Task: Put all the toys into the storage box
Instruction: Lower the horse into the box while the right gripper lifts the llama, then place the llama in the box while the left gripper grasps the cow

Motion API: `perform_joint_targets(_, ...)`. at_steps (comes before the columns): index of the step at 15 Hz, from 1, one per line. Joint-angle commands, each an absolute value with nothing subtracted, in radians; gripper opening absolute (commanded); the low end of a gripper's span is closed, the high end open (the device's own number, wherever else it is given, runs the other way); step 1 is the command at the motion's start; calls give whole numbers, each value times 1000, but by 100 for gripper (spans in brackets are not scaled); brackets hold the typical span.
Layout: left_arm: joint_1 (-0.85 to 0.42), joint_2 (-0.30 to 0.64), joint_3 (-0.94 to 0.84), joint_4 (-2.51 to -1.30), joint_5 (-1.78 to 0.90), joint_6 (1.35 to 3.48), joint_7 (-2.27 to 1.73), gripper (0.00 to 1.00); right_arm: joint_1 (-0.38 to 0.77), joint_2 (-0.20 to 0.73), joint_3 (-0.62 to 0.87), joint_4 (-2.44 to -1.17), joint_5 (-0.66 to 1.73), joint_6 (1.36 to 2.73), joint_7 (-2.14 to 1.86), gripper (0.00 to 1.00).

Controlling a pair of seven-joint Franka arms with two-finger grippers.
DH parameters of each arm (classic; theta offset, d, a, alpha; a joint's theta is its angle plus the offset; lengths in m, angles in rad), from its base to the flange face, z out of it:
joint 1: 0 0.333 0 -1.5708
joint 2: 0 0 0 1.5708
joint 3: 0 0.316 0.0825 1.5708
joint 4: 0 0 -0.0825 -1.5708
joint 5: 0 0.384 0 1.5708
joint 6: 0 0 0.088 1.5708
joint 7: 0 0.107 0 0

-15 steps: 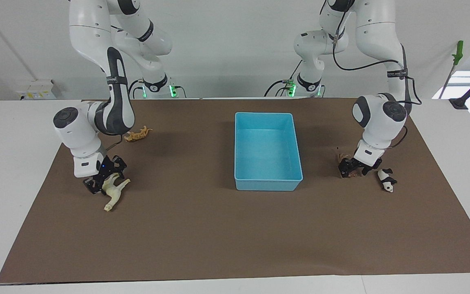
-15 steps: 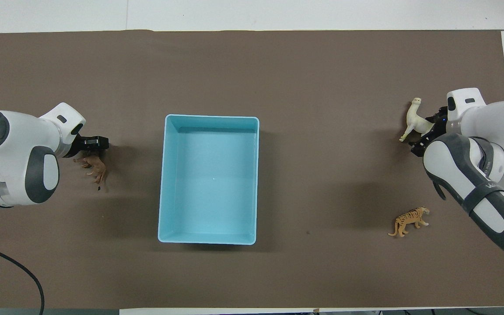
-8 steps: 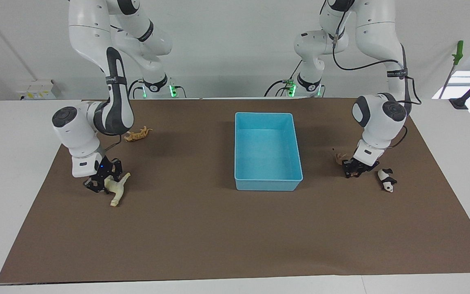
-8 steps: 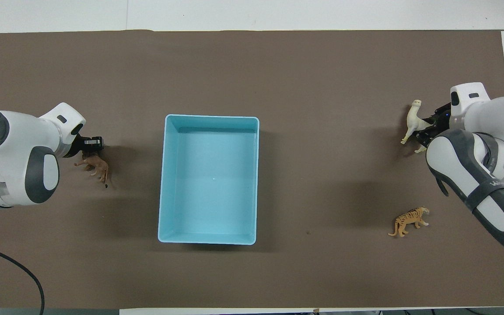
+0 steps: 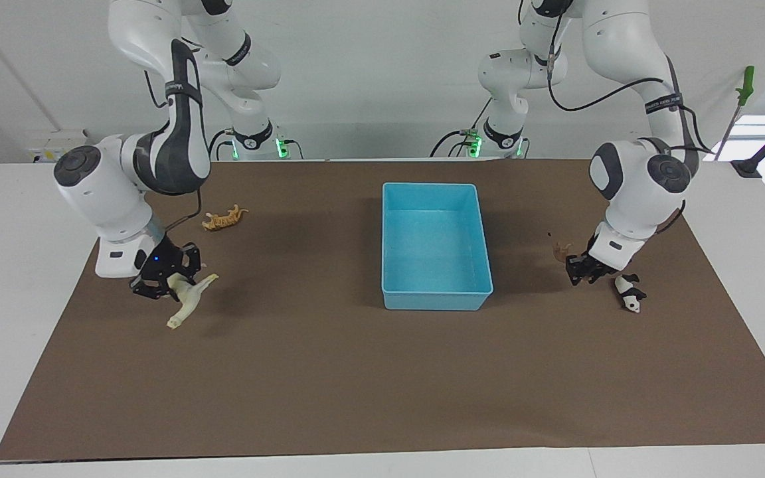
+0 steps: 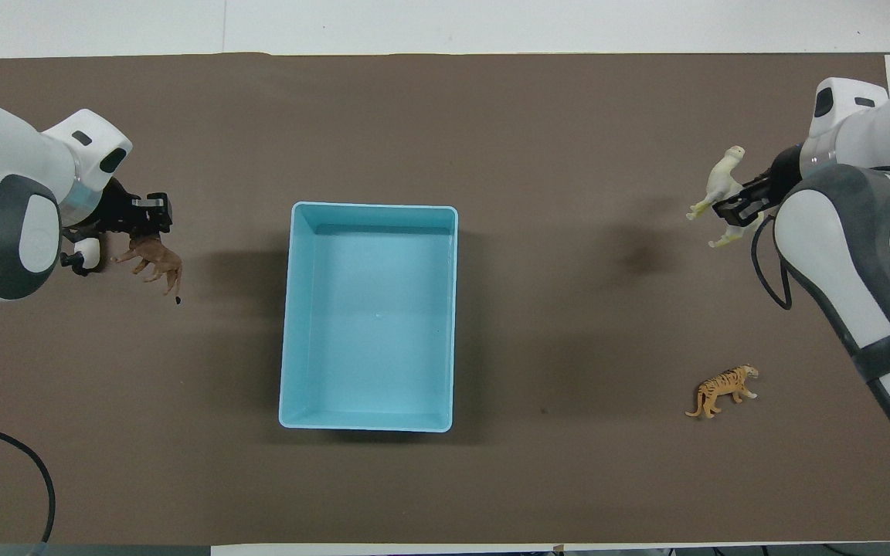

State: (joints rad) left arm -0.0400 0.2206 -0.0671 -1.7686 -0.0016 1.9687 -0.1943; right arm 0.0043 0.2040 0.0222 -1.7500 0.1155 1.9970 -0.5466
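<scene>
Facing view: your right gripper point(image 5: 169, 287), at frame left, clamps the cream-white plastic horse figurine point(image 5: 186, 302); your left gripper point(image 5: 584, 271), at frame right, clamps the brown plastic animal figurine point(image 6: 153, 261).

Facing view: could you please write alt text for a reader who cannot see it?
Each gripper holds a toy lifted off the brown mat: the right gripper the cream horse, the left gripper a brown animal. Between them stands the empty blue box; a tiger and panda lie outside.
</scene>
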Motion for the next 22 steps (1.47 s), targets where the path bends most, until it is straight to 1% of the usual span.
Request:
perform_joint_targets(1, -167, 227, -63, -1738, -35, 1925, -444, 0, 118, 215, 21, -1631, 146, 1886, -207, 5)
perform_joint_targets(4, -282, 189, -63, -1833, -35, 2026, -650, 0, 256, 218, 21, -1585, 169, 1884, 157, 5)
perform_joint_targets(5, -310, 175, -63, -1882, -35, 2073, -697, 5, 280, 219, 21, -1577, 170, 1894, 231, 5)
perform_joint_targets(7, -350, 146, -63, -1972, -35, 2175, -744, 18, 285, 219, 21, -1578, 167, 1899, 253, 5)
perform_joint_targets(8, -362, 135, -63, -1994, -35, 2187, -770, 43, 284, 218, 21, -1585, 166, 1899, 252, 5)
perform_joint_targets(9, -362, 133, -63, -1994, -35, 2181, -776, 88, 285, 218, 21, -1588, 167, 1898, 258, 5)
perform_joint_targets(10, -362, 135, -63, -1987, -35, 2169, -781, 100, 285, 215, 21, -1589, 167, 1896, 264, 5)
perform_joint_targets(12, -354, 124, -58, -1962, -34, 2100, -781, 100, 287, 215, 21, -1591, 167, 1894, 276, 5)
perform_joint_targets(13, -347, 105, -54, -1951, -31, 2065, -770, 100, 297, 213, 21, -1589, 167, 1894, 308, 5)
perform_joint_targets(16, -247, 81, -52, -1950, -26, 2054, -654, 100, 386, 213, 21, -1585, 167, 1923, 535, 5)
perform_joint_targets(19, -99, 89, -54, -1939, -26, 2078, -469, 100, 513, 212, 21, -1588, 167, 2003, 740, 5)
perform_joint_targets(21, 22, 90, -54, -1965, -26, 2155, -263, 100, 581, 209, 21, -1595, 166, 2034, 836, 8)
perform_joint_targets(22, 66, 97, -54, -1973, -26, 2196, -164, 100, 633, 210, 21, -1606, 166, 2060, 879, 9)
